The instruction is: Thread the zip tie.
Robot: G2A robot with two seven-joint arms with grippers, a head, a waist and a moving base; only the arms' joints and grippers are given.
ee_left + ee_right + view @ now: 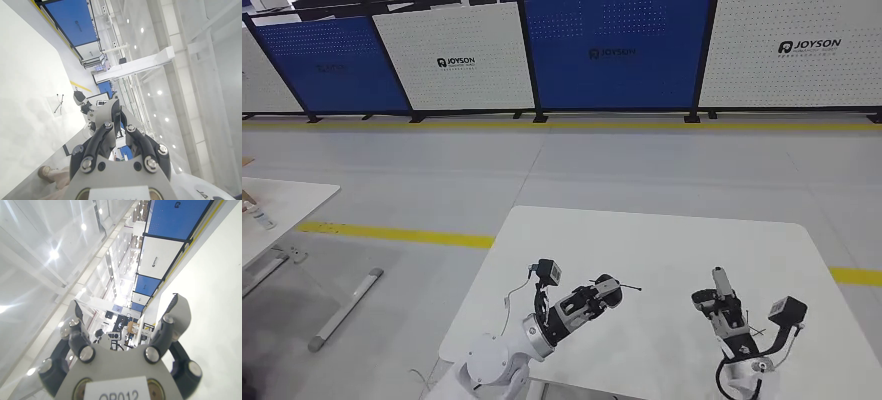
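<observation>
Pinching the zip tie in the left gripper, held it lengthwise toward the wide-open right gripper, well apart.

Printed logo on each white partition panel and blue partition panel, partly cropped code label on right wrist plate
</observation>
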